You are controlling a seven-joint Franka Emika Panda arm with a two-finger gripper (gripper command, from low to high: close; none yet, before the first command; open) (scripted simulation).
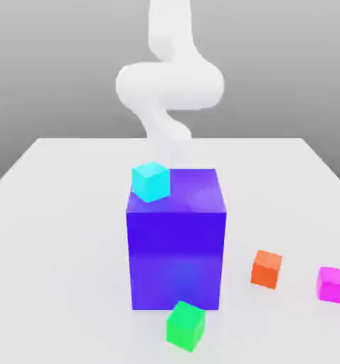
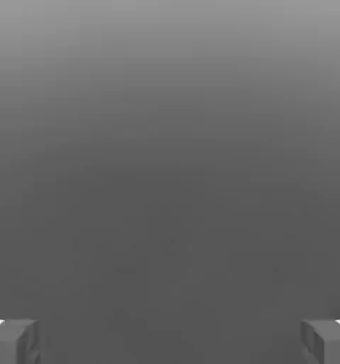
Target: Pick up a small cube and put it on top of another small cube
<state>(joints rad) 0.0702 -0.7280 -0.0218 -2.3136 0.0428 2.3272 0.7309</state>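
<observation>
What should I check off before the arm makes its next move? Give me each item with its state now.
1. Gripper open and holding nothing: ok.
2. Pink cube on the table, with nothing on top: ok.
3. Pink cube apart from the orange cube: ok, a gap shows between them.
4. Top of the green cube bare, should it be the base: ok.
5. Gripper lined up over the pink cube: not ok; the arm stands behind the blue block, away from it.
6. Which cube is to be the base: cannot tell.
</observation>
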